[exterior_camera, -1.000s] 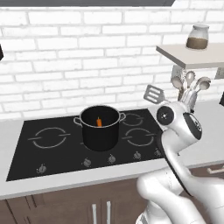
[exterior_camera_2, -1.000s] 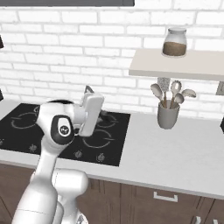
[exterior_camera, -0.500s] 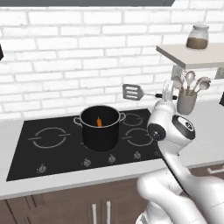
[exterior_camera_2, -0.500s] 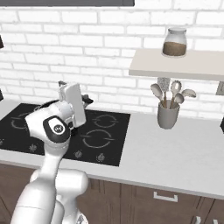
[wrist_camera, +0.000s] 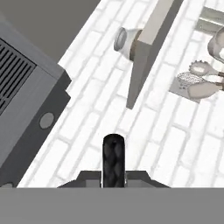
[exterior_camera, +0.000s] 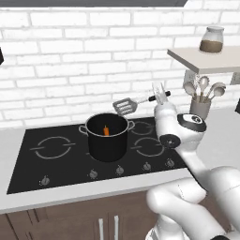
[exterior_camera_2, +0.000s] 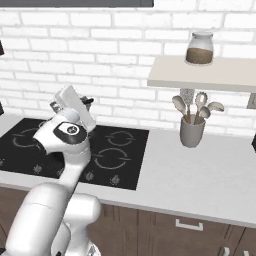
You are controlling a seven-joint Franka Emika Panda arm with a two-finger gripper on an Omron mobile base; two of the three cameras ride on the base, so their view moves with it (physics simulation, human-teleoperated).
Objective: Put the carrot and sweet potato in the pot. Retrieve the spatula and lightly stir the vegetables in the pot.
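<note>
Grey flat-headed spatula (exterior_camera: 125, 106) in the hand (exterior_camera: 161, 93), above round black pot (exterior_camera: 107, 137)

the spatula (exterior_camera: 133, 104) is hanging level in the gripper (exterior_camera: 161, 95), its head reaching left of the gripper, above and just behind the pot (exterior_camera: 108, 137). the pot is sitting on the cooktop (exterior_camera: 42, 159) below the spatula, the carrot (exterior_camera: 106, 131) lying inside it. right of the gripper, a utensil holder (exterior_camera: 200, 108) is standing on the counter under a shelf (exterior_camera: 206, 60).
</note>
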